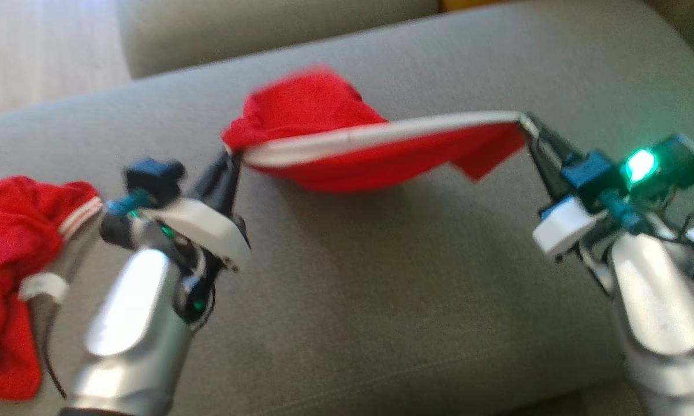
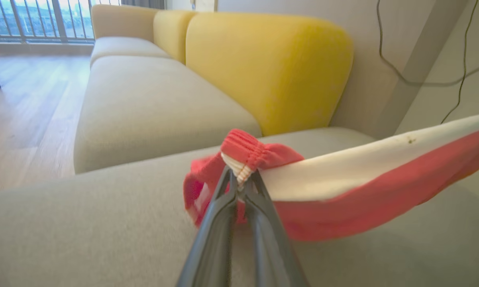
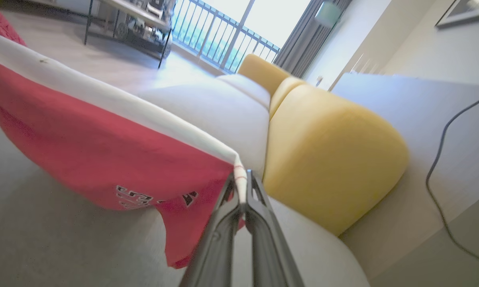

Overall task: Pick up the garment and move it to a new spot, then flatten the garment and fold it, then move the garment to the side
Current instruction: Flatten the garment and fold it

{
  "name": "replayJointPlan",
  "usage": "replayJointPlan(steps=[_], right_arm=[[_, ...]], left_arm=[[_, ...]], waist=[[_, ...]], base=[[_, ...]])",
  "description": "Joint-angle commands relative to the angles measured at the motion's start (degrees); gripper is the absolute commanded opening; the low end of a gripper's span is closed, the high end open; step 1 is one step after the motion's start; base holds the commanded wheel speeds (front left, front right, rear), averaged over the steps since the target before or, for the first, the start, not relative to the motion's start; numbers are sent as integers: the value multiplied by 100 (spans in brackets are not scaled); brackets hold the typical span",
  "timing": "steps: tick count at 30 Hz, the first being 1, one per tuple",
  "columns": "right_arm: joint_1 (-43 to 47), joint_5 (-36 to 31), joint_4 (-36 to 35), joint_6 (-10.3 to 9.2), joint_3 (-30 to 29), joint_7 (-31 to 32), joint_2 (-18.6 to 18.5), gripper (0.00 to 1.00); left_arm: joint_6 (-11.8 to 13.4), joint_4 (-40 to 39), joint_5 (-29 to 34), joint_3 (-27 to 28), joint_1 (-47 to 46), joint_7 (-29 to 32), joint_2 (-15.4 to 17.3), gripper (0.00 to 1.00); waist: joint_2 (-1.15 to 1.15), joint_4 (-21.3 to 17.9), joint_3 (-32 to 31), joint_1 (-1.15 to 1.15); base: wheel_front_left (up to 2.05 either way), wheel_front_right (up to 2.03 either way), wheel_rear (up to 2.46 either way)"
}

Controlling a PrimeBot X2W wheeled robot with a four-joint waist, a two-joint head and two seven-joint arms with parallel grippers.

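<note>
1. We've got the garment (image 1: 381, 164), a red piece with a white band (image 1: 393, 130) along its top edge. It's strung between our two grippers above the grey sofa seat (image 1: 381, 277).
2. The left gripper (image 1: 231, 153) has its fingers pressed together, pinching the bunched elastic end of the band. In the left wrist view the ribbed red fabric puffs up right over the fingertips. The rest of the cloth runs off to that view's right.
3. The right gripper (image 1: 530, 124) is clamped tight too, nipping the other end of the white band right at its corner. In the right wrist view the cloth trails away to the left, with some dark lettering on the red part.
4. So the garment sits between the two grippers, with the band pulled nearly straight and the red body sagging below it in a belly. A loose flap hangs down near the right gripper.
5. That sagging part is close to the seat, but we honestly can't tell if it touches.
6. Another red cloth (image 1: 6, 242) with a striped white edge lies crumpled on the seat at the far left of the head view. It's well apart from the one we hold.
7. Around us there's a yellow cushion (image 2: 263, 67) behind the seat, a wooden floor (image 2: 24, 115) off to the side, and a dark cable (image 3: 438, 167) on the wall.
</note>
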Motion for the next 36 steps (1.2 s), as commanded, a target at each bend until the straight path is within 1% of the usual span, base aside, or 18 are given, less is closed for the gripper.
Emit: replayJointPlan(steps=[1,3,7,9,13,15,17,19,20,22,24,26,28,29,31,32,34,36], right_arm=[[-391,-56,-243,-3,45,-134,-5,0],[-534,-74,-333,-3,48,-195,-13,0],[-557,-27,-633,-3,-59,-211,-16,0],[-469,22,-876,-3,-144,-155,-12,0],[-256,101,-1435,-3,-239,124,-84,0],[-249,155,-1685,-3,-241,332,-155,0],[-345,197,-1831,-3,-167,592,-278,0],[-568,247,-1821,-3,-5,895,-470,0],[-568,247,-1821,-3,-5,895,-470,0],[-981,426,-1724,-3,235,1138,-666,0],[-1576,616,-1511,-3,504,1364,-899,0],[-2316,874,-1199,-3,770,1450,-1065,0],[-3118,1006,-779,-3,1121,1473,-1227,0],[-3536,1116,-550,-3,1262,1448,-1236,0],[-4410,1152,-27,-3,1452,1325,-1283,0],[-4843,1131,235,-3,1455,1218,-1265,0],[-5588,890,737,-3,1181,894,-1171,0],[-6064,533,1143,-3,686,507,-980,0]], left_arm=[[-31,-678,-289,303,-95,225,256,0],[-30,-1302,-566,429,29,547,343,0],[100,-2580,-1078,668,424,1228,414,0],[233,-3222,-1300,759,648,1591,442,0],[588,-4318,-1536,909,967,2224,546,0],[734,-4694,-1664,964,1000,2544,583,0],[841,-4880,-1645,1002,861,2859,727,0],[880,-4868,-1579,977,564,3186,887,0],[880,-4868,-1579,977,564,3186,887,0],[929,-4721,-1631,960,115,3538,935,0],[947,-4465,-1685,921,-488,3901,965,0],[972,-4118,-1723,896,-1200,4172,930,0],[987,-3699,-1726,891,-1970,4299,851,0],[984,-3467,-1680,887,-2375,4308,827,0],[961,-2967,-1470,850,-3202,4149,782,0],[947,-2720,-1333,830,-3623,3990,754,0],[925,-2201,-1024,791,-4397,3465,666,0],[901,-1704,-675,708,-5001,2788,590,0]], waist=[[0,296,-413,1],[0,387,-529,1],[0,548,-676,1],[0,605,-700,1],[0,662,-679,1],[0,667,-625,1],[0,665,-531,1],[0,660,-383,1],[0,660,-383,1],[0,640,-125,1],[0,614,240,1],[0,586,650,1],[0,550,1060,1],[0,522,1271,1],[0,478,1640,1],[0,455,1826,1],[0,440,2098,1],[0,452,2269,1]], base=[[0,0,0],[0,0,0],[0,0,0],[0,0,0],[0,0,0],[0,0,0],[0,0,0],[0,0,0],[0,0,0],[0,0,0],[0,0,0],[0,0,0],[0,0,0],[0,0,0],[0,0,0],[0,0,0],[0,0,0],[0,0,0]])
